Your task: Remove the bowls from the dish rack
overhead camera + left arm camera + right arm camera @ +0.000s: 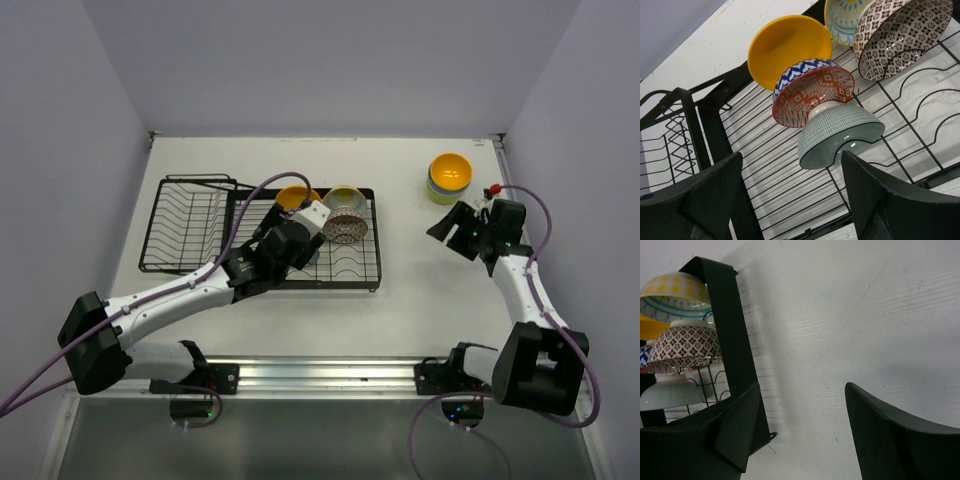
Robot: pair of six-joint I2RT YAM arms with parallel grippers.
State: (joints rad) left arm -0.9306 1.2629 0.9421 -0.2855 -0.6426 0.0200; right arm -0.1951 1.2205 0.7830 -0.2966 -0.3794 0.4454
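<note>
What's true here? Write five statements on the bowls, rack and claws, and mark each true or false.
1. Both the left claw and right claw are open and empty. True.
2. A stack of bowls sits on the table right of the dish rack. True.
3. The rack holds no bowls. False: several stand in it, including an orange-yellow bowl.
4. The left claw grips the grey-green bowl. False: it lies ahead of the open claw, untouched.
5. The stack's top bowl is white. False: it is yellow.

White table, lavender walls (plain).
</note>
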